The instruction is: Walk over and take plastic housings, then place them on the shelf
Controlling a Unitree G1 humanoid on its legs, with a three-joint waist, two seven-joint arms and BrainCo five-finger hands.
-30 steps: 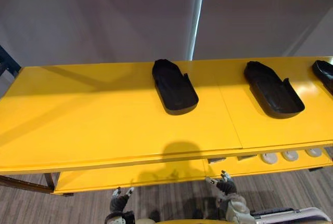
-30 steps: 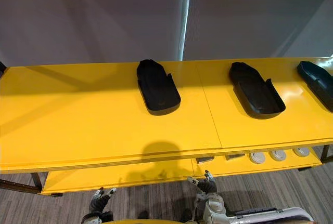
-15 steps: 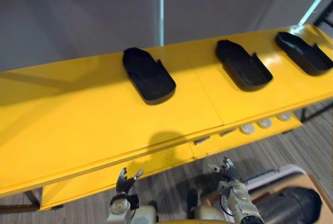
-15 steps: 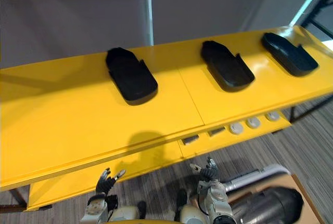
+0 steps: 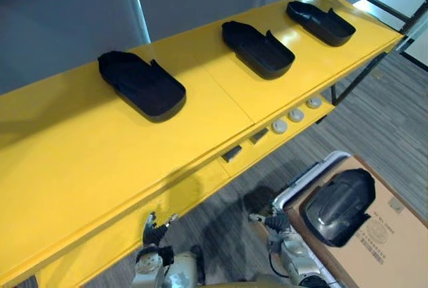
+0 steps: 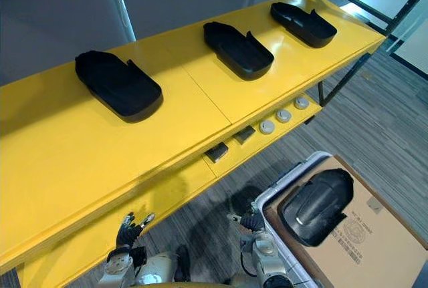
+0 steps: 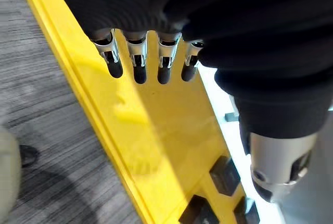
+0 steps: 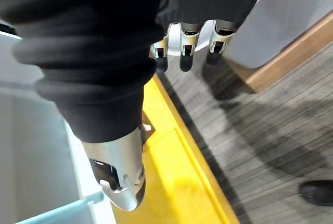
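Three black plastic housings lie in a row on the yellow shelf top (image 5: 80, 161): one at the left (image 5: 142, 85), one in the middle (image 5: 258, 49), one at the far right (image 5: 320, 22). A further dark housing (image 5: 338, 206) rests in a container on the floor at the lower right. My left hand (image 5: 154, 230) hangs low before the shelf's lower level, fingers (image 7: 138, 60) straight and holding nothing. Beside the container's near corner, my right hand (image 5: 273, 221) is also low, with relaxed fingers (image 8: 182, 50) and nothing in it.
The lower yellow shelf carries several small grey round parts (image 5: 294, 115) and at least three dark blocks (image 5: 231, 154). A cardboard box (image 5: 384, 238) and a white bin rim (image 5: 301, 180) stand on the striped floor at the right. A black frame leg (image 5: 354, 77) ends the shelf.
The camera has swung right and down, so the shelf now runs diagonally and the box with the dark housing has come into view. Both hands stay low and open.
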